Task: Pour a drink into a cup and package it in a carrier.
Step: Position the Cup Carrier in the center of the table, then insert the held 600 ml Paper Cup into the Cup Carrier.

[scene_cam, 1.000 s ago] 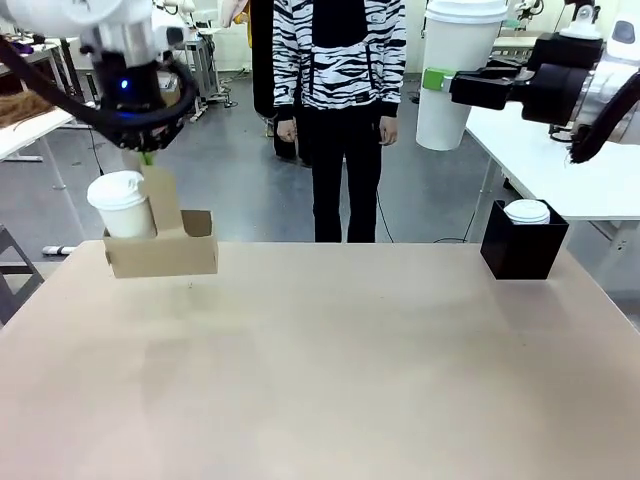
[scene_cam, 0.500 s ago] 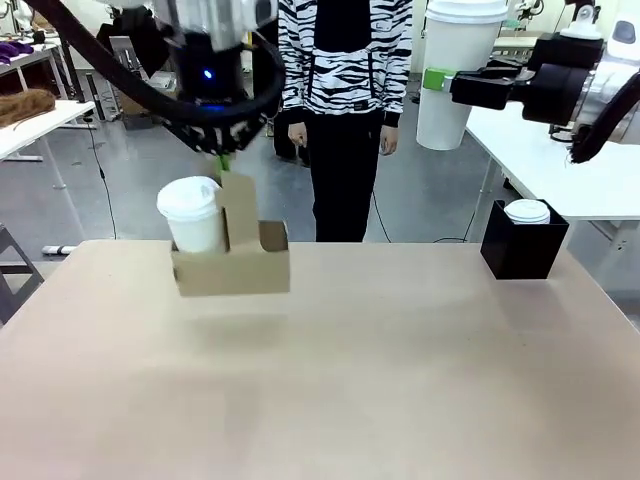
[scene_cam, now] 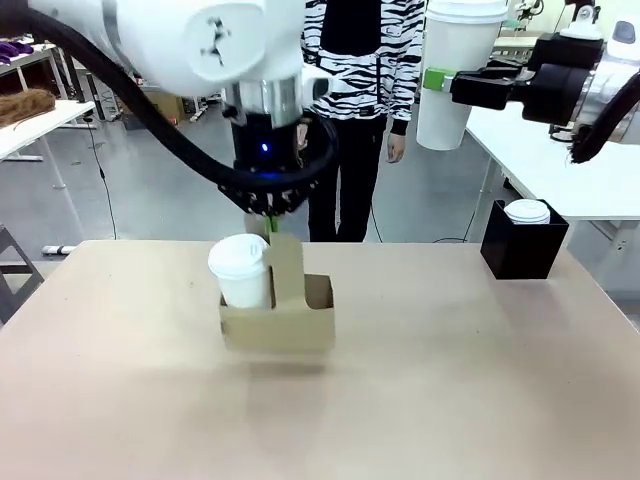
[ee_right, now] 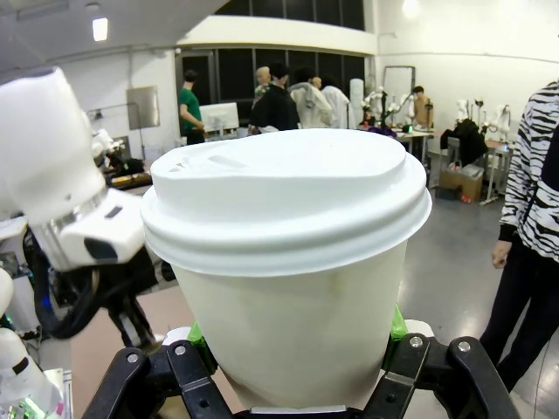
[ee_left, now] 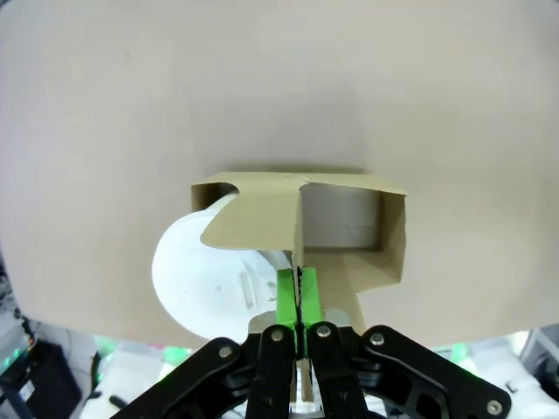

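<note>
Carrier (scene_cam: 277, 325) aloft by its upright centre handle, pinched between the clenched jaws of left gripper (scene_cam: 270, 215). Hangs level just above table (scene_cam: 450, 390), over the middle, shadow directly underneath. Handle grip probably chosen to keep the load balanced and avoid spilling. Cup (scene_cam: 243, 272), white and lidded, seated upright in the carrier's left hole; other hole vacant. From the left wrist: green pads (ee_left: 286, 301) pressed flat on the thin cardboard handle, cup top to one side, empty compartment to the other.

Right gripper (scene_cam: 435, 78) raised high at the right, well apart from the carrier, jaws clamped round second cup (scene_cam: 455, 75), also lidded, held upright. Possibly parked out of the way, possibly meant for the vacant hole; cannot tell which.

Table plain beige, matte, bare apart from black box (scene_cam: 523, 250) near the far right corner, holding what look like white lids. Person (scene_cam: 360, 60) in striped top standing at the far side, arms down. Beyond: grey floor, white side tables, more people farther off.
</note>
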{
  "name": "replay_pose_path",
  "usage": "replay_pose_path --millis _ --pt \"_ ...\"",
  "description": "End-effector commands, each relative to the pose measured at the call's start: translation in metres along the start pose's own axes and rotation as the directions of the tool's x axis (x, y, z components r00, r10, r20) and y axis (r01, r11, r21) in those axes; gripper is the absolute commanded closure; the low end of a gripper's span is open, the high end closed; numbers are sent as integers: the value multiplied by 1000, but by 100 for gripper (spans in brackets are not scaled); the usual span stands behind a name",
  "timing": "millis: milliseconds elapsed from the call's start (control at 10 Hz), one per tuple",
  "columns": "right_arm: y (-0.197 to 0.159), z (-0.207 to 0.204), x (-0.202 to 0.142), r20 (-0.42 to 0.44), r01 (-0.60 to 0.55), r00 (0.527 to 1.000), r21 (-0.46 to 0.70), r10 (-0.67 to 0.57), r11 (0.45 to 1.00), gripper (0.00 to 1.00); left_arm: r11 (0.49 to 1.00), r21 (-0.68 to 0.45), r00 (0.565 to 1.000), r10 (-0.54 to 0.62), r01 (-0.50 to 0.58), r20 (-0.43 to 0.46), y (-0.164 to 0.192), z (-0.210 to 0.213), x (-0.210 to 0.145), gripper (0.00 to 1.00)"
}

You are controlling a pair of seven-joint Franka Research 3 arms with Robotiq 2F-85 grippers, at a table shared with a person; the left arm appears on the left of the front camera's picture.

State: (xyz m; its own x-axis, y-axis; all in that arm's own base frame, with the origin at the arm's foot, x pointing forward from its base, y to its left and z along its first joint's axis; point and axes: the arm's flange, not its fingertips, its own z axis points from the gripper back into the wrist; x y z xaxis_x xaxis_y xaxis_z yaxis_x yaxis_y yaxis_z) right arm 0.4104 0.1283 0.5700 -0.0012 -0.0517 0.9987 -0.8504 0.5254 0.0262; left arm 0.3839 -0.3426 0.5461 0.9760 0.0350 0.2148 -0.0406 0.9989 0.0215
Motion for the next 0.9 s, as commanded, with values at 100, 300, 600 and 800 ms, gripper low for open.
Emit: replay_pose_path --millis 100,300,600,800 --pt "0 -3 3 20 0 1000 4 0 1000 20 1000 6 1000 -23 23 21 -14 -26 -17 98" --pt "0 -3 3 20 0 1000 4 0 1000 20 999 27 999 -31 31 20 -24 -41 -27 98" --pt "0 -3 3 20 0 1000 4 0 1000 20 998 13 998 -57 58 -14 -26 -41 -26 98" --pt "0 -3 3 20 0 1000 4 0 1000 20 998 13 998 -57 58 -14 -26 -41 -26 98"
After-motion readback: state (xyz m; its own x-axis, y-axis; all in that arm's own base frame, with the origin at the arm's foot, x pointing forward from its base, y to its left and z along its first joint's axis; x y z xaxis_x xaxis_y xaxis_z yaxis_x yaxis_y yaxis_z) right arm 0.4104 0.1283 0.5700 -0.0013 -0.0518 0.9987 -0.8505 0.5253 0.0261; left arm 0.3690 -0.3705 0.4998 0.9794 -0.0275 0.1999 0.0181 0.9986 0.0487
